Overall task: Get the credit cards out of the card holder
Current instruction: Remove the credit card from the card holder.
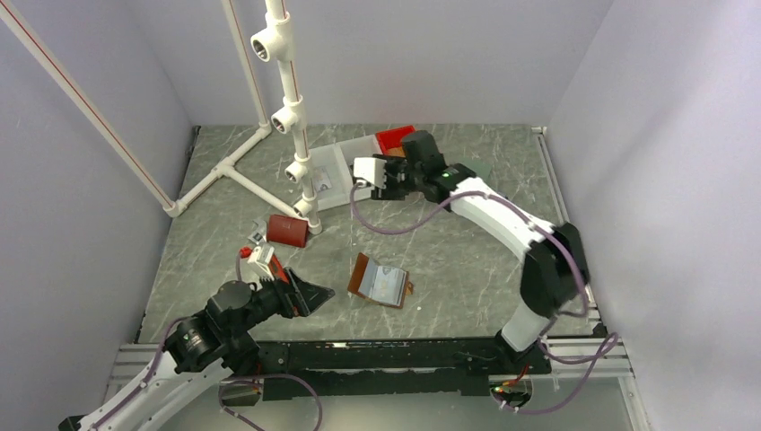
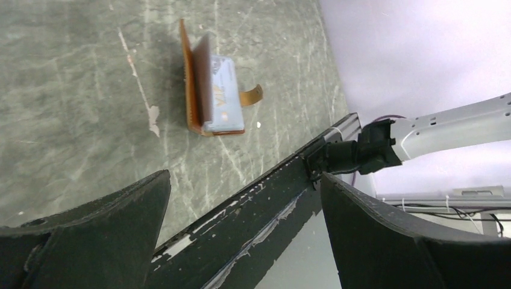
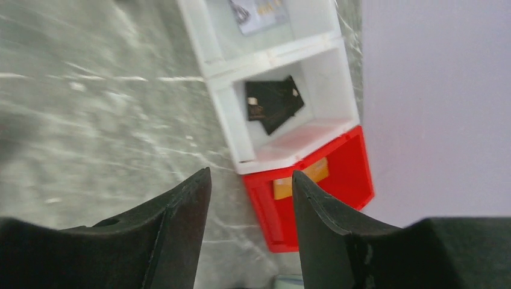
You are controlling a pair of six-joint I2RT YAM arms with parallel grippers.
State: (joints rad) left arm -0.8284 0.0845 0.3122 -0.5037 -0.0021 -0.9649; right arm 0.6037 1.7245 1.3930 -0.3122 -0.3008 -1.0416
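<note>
Card holder (image 1: 380, 281): brown, folded open, lying on the grey marbled table (image 1: 467, 260) in the lower middle of the top view. It is well apart from both grippers.
Card holder, left wrist view (image 2: 194, 84): upper middle of frame, seen nearly edge-on. A small brown strap tab sticks out on its right.
Holder contents: one pale card (image 2: 224, 90) with "VIP" print shows inside. Cannot tell whether it is tucked into a slot or how many cards sit behind it.
White tray (image 3: 241, 135): two compartments in the upper middle of the right wrist view, touching the red bin (image 3: 346, 189) below it.
Compartment next to the red bin: one black card (image 3: 272, 103), lying flat and turned at an angle.
Far compartment: a pale card with dark print (image 3: 256, 9), cut off by the top edge of the frame.
Red bin contents: something orange-yellow (image 3: 301, 174), partly behind a finger, so I cannot identify it.
Right gripper (image 3: 250, 174): over the table beside the tray and bin. Jaws are partly apart and hold nothing.
Left gripper (image 2: 244, 177): lower left of the top view. Jaws are spread wide and hold nothing.
Dark red box (image 1: 287, 230): left of centre in the top view, just beside the foot of the white pipe frame (image 1: 287, 99).
Hidden in top view: the right gripper covers the part of the tray next to the red bin, so the contents of that compartment cannot be read there.
Blur: the right wrist view is soft, and the print on the cards is unreadable.
</note>
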